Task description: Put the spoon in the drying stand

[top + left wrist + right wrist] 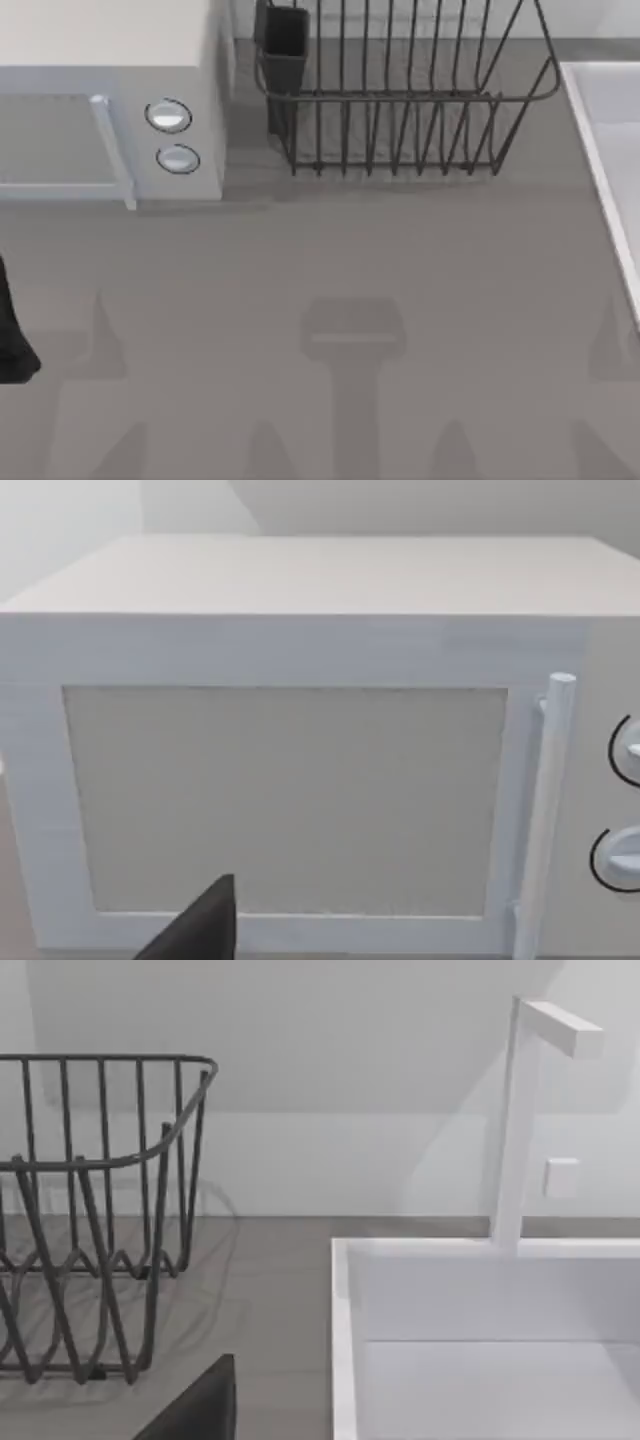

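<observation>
Grey tabletop (330, 260), with dark grey wire drying stand (400, 100) at far middle, beside white boxy microwave (110, 100) on left and white sink (610, 150) on right. Left claw (15, 345) at left edge; opening impossible to tell.

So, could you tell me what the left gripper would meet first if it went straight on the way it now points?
Most likely the microwave: the left wrist view faces its door squarely, with a dark fingertip low in front. How far off it stands is unclear.
</observation>
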Controlling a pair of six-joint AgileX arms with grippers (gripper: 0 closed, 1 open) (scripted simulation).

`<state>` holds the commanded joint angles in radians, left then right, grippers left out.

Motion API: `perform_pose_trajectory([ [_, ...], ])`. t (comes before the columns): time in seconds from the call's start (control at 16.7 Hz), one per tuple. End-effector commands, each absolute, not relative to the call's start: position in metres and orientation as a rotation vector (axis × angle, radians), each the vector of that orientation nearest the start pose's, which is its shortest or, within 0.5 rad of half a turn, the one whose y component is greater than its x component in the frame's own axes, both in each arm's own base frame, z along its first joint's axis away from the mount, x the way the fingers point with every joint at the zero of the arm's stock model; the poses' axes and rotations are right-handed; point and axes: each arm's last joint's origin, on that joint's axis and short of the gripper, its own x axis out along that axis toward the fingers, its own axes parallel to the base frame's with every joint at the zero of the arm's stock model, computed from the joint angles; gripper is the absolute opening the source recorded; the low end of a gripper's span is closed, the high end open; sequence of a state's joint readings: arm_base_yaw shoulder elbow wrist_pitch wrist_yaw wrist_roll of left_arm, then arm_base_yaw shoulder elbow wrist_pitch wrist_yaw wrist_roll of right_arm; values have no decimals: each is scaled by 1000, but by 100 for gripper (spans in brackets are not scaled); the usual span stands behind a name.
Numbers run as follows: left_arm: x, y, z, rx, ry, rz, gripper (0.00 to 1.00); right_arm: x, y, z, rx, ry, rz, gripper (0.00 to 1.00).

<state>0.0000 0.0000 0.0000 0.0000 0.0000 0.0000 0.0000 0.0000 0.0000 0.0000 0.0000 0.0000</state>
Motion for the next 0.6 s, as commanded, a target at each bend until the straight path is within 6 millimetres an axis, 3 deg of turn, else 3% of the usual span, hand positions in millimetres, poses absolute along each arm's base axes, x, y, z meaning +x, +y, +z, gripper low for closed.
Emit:
perform_pose_trajectory([
  [0.3, 106, -1, 160, 0, 0, 0, 100, 107, -5, 167, -63, 65, -34, 100],
  [0.6, 106, -1, 160, 0, 0, 0, 100, 119, -21, 190, -343, 406, -94, 100],
])
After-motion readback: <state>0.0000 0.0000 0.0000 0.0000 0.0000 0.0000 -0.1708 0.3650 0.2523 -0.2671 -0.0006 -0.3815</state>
